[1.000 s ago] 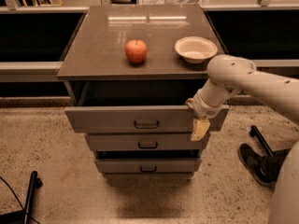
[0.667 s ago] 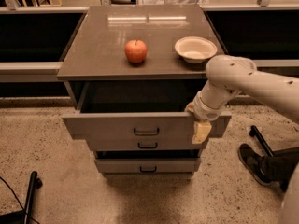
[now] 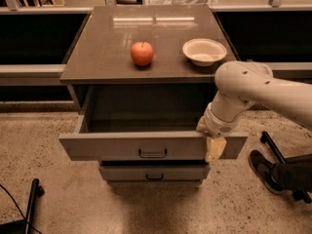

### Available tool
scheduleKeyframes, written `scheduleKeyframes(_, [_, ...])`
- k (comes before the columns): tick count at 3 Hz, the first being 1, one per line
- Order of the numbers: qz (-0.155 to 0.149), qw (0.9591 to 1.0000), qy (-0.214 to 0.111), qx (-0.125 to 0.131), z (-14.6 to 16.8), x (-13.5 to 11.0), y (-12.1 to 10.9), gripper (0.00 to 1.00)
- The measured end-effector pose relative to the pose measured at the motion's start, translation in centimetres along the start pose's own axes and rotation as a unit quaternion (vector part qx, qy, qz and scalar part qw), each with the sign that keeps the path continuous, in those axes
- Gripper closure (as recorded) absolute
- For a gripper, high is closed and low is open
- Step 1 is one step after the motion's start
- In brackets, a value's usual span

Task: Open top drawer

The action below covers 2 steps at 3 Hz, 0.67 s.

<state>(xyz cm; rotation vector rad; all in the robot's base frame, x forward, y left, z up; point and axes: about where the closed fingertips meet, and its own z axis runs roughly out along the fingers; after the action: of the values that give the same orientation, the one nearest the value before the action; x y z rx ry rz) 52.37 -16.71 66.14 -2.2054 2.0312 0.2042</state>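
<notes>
High frontal view, tool (image 3: 210, 138) at top drawer (image 3: 122, 146)

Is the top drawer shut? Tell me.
No, the top drawer stands pulled out, with the gripper at its front edge.

Smooth white rounded arm (image 3: 273, 87), bulbous joint, pale yellow gripper (image 3: 215, 147) on the top drawer (image 3: 122, 147) front's upper edge

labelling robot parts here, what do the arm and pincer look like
The arm is a smooth, rounded off-white shell with a bulbous joint; no cables or markings show. The pincer, at the top drawer's front edge, is pale yellowish-tan.
</notes>
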Motion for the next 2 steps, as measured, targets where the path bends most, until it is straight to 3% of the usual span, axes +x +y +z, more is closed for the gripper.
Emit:
scheduleKeyframes(1, [0.009, 0.9998, 0.013, -0.009, -1.2, 0.0, 2.6, 0.29])
scheduleKeyframes(2, [-0.001, 0.9999, 0.011, -0.012, -3.3, -1.0, 4.0, 0.33])
